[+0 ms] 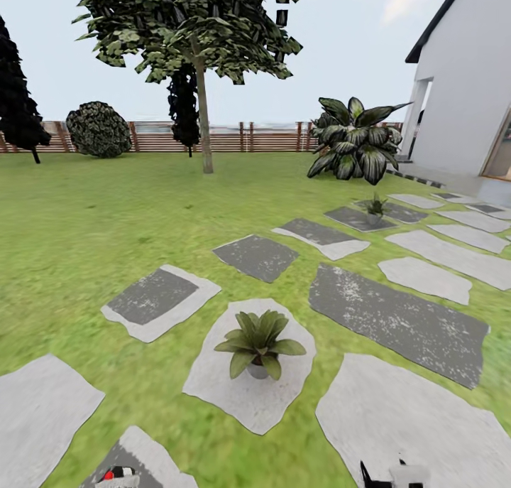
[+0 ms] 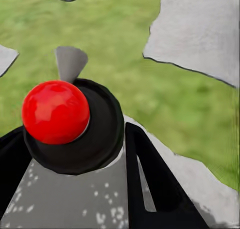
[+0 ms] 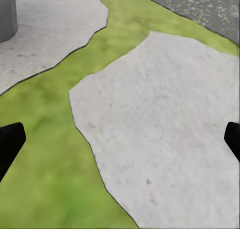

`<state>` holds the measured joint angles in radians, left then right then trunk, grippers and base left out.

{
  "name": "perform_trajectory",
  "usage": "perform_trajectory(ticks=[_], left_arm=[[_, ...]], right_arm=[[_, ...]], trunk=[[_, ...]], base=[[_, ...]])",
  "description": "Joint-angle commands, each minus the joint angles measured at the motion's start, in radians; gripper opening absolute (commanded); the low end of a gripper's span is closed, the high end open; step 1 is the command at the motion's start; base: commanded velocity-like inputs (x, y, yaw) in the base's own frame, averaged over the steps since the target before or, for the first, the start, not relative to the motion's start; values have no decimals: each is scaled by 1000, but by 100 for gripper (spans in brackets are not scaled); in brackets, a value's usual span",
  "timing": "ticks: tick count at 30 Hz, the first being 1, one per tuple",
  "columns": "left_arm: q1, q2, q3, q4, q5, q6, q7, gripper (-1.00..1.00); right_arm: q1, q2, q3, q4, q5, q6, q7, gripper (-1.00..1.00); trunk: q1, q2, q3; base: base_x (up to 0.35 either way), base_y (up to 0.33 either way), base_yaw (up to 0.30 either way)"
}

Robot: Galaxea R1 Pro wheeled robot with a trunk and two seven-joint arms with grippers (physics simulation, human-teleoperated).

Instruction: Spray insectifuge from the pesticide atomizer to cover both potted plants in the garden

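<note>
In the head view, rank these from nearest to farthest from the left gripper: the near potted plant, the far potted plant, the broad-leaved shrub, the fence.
Measured from the left gripper, at the bottom left:
1. Near potted plant, on a pale stone just ahead.
2. Far potted plant, on a dark stone farther right.
3. Broad-leaved shrub, beside the house.
4. Fence, along the lawn's back edge.

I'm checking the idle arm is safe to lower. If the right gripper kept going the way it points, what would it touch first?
Probably the pale stepping stone straight ahead of the right gripper, close to its grass edge. Nothing else lies between, though depth is uncertain.
</note>
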<state>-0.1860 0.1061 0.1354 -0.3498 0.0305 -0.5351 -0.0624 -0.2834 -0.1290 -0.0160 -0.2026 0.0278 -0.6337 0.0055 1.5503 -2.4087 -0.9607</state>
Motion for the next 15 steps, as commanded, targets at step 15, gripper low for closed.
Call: perform_trajectory(ticks=[15], left_arm=[[-313, 80, -44, -15, -692, 287, -752, -100]], right_arm=[[-60, -10, -1, -313, 551, 190, 335, 100]], trunk=[[0, 0, -1]], base=[[1, -1, 0]])
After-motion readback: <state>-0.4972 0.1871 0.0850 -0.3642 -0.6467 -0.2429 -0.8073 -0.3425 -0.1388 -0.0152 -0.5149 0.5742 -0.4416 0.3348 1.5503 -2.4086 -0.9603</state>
